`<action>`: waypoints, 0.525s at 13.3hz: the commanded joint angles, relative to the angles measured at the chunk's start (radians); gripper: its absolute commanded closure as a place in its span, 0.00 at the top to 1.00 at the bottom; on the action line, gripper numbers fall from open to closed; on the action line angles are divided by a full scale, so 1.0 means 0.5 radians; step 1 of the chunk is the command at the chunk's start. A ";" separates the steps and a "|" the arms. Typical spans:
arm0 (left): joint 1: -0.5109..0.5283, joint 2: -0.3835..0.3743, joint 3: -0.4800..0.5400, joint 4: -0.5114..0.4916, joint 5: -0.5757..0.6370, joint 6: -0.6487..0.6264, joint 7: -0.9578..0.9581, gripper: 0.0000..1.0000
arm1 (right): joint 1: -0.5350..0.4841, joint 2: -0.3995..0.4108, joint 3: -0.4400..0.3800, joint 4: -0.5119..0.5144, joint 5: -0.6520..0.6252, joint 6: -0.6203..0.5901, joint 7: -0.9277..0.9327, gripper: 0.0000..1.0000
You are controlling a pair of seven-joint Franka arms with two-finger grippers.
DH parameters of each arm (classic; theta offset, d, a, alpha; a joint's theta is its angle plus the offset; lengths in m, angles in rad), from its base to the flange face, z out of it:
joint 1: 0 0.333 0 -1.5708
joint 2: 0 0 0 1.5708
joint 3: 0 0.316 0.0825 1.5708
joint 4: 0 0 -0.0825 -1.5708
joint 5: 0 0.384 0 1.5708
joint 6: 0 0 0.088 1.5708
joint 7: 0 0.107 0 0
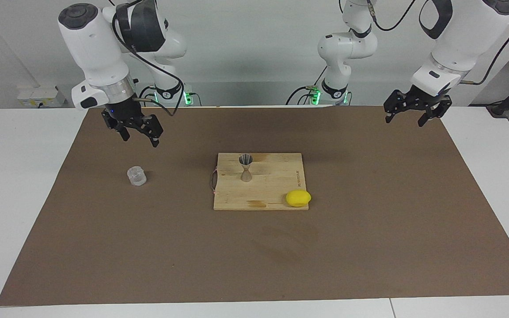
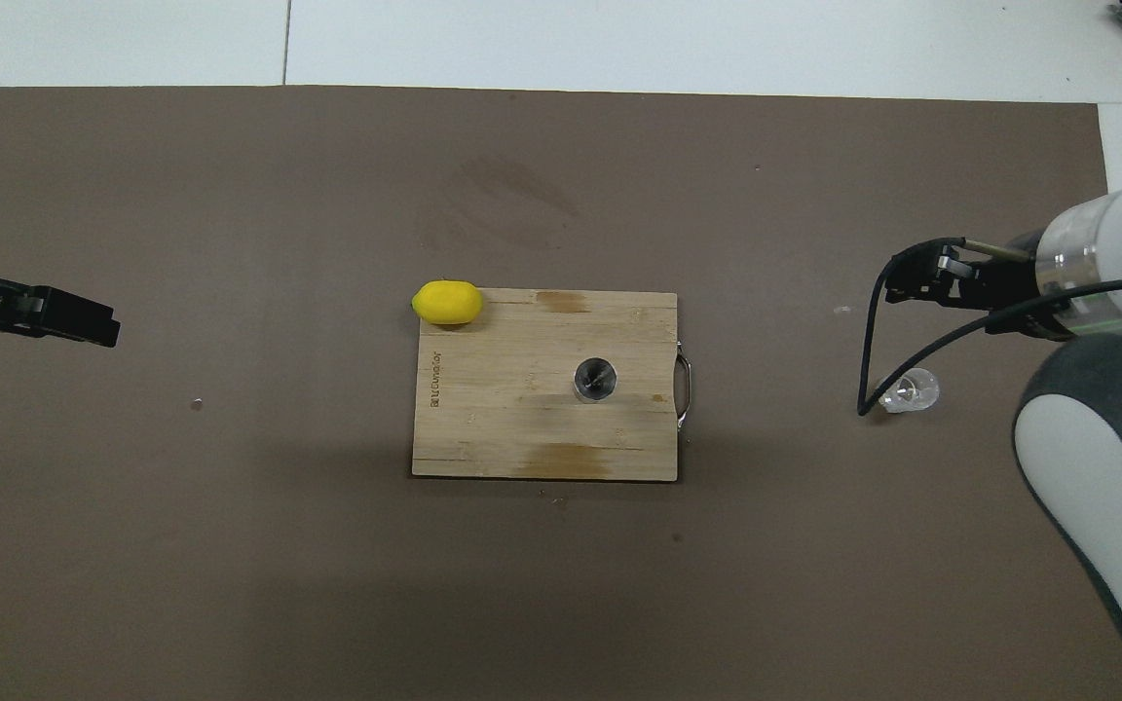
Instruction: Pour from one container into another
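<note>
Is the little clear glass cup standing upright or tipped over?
Upright. The small clear textured glass cup stands on its base on the brown mat, rim up, untouched. Whether it holds anything, cannot tell.

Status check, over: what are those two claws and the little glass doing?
Both grippers empty, raised: right open, left waiting. Glass upright on mat. Jigger on board. Nothing between.

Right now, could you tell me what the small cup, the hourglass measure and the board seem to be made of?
Cup: clear glass or plastic; see-through, textured walls.
Measure: apparently metal; dull grey sheen.
Board: pale wood, perhaps bamboo; visible strips, brown stains.
</note>
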 commanded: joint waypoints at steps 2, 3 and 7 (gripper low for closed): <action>-0.001 -0.025 0.003 -0.001 0.035 -0.032 -0.011 1.00 | -0.093 -0.127 -0.006 0.002 -0.041 -0.052 -0.260 0.99; -0.001 -0.025 0.003 -0.001 0.035 -0.032 -0.011 1.00 | -0.106 -0.127 -0.003 0.045 -0.038 -0.051 -0.273 0.99; -0.001 -0.025 0.003 0.002 0.035 -0.032 -0.011 1.00 | -0.109 -0.127 -0.015 0.064 -0.035 -0.094 -0.297 0.99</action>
